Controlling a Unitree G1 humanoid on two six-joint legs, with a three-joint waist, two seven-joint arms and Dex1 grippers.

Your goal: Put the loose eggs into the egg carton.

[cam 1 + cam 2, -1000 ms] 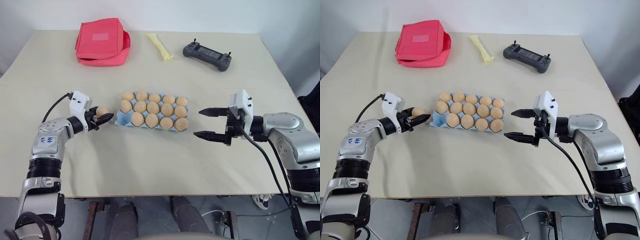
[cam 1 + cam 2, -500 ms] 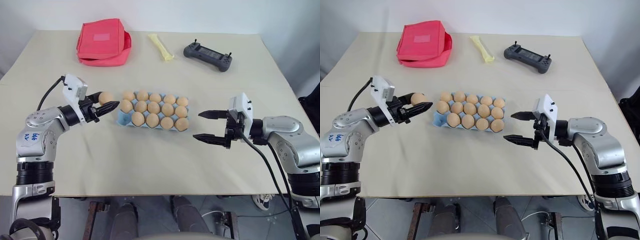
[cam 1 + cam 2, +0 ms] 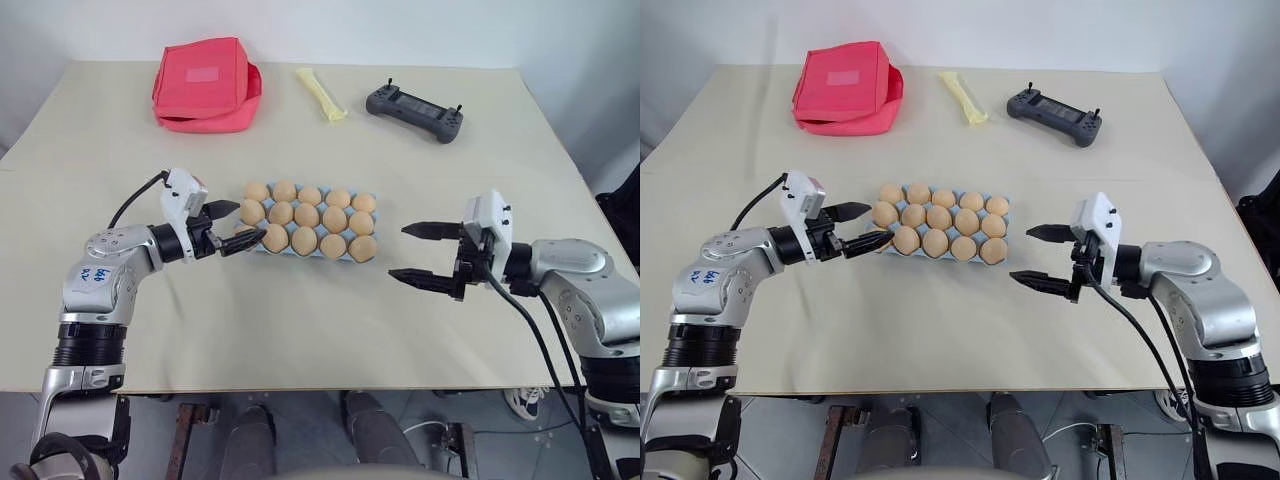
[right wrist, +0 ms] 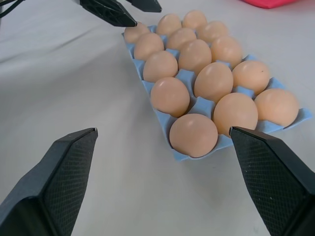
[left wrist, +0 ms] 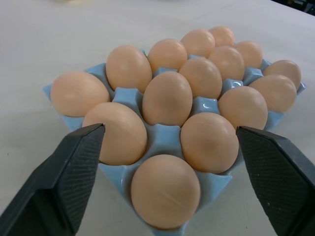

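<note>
At the carton's [image 3: 372, 204] left end: L gripper [image 3: 231, 226] apart, nothing held.
R gripper [image 3: 415, 252] apart too; you're close w/ L tips beside the eggs [image 5: 166, 97]; back out straight or you'll knock one.

Surface: pale beige table [image 3: 300, 330], matte.
Centre: light blue egg carton [image 3: 243, 241] lies flat on it, cups filled with tan eggs [image 3: 306, 239].
11 o'clock: red fabric pouch [image 3: 205, 84], near the far edge.
12 o'clock: yellow strip-shaped item [image 3: 320, 93], lying diagonally.
1 o'clock: dark grey handheld controller [image 3: 414, 110], beside the yellow item.
</note>
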